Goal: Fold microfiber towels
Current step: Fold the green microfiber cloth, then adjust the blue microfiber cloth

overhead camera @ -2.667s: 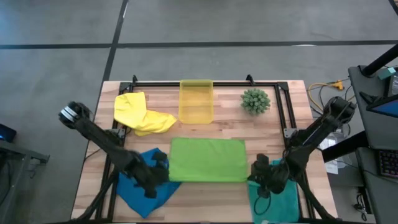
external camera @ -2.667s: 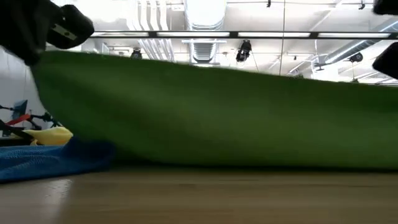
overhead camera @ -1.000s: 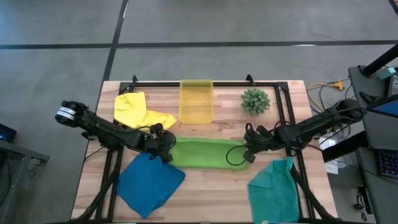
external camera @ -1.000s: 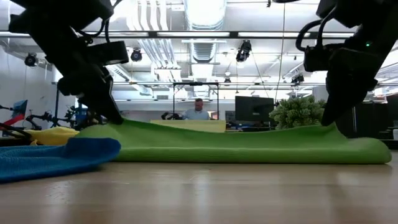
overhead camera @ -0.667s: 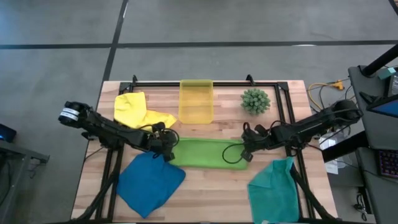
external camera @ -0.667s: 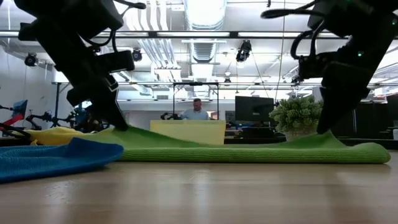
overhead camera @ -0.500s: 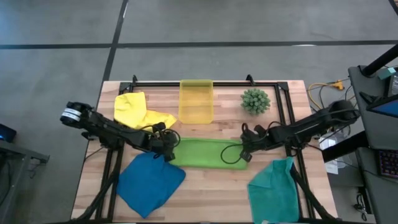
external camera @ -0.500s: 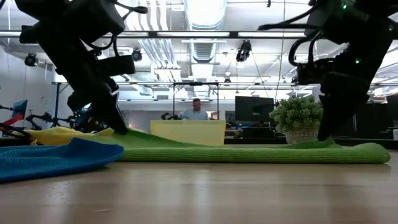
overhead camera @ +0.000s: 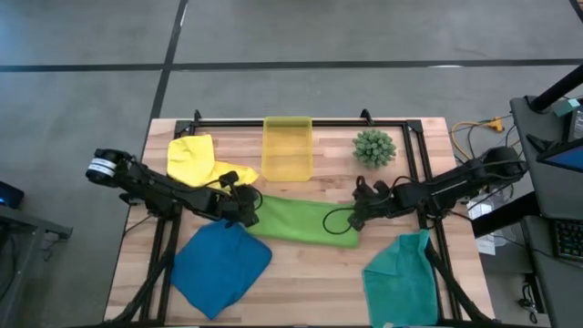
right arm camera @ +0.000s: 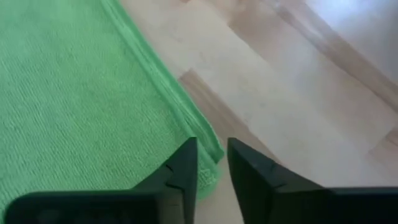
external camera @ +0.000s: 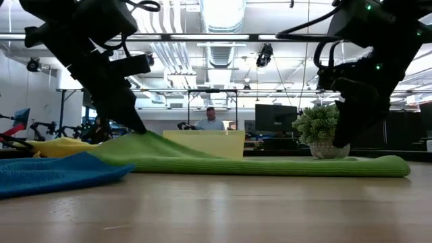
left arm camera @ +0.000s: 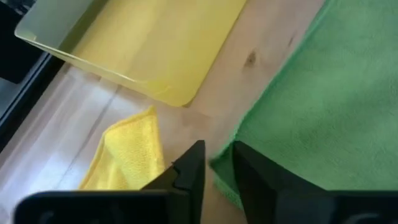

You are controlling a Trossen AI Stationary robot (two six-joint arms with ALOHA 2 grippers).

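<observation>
The left pincer (overhead camera: pixel 248 206) and right pincer (overhead camera: pixel 358 215) sit at the far corners of the folded green towel (overhead camera: pixel 301 221) mid-table (overhead camera: pixel 310 273), fingers slightly parted, the cloth apparently just freed. A snagged corner could undo the fold. The bin (overhead camera: pixel 287 148) looks empty.

A translucent yellow rectangular plastic bin (overhead camera: pixel 287 148) lies on the pale wooden plank table (overhead camera: pixel 310 282), just beyond the fingers (left arm camera: pixel 189 168) of the left gripper (left arm camera: pixel 216 155). A small round spiky green plant (overhead camera: pixel 373 147) stands near the fingers (right arm camera: pixel 185 163) of the right gripper (right arm camera: pixel 211 152), toward the table's far edge. A seated person (external camera: pixel 214 120) shows far behind.
</observation>
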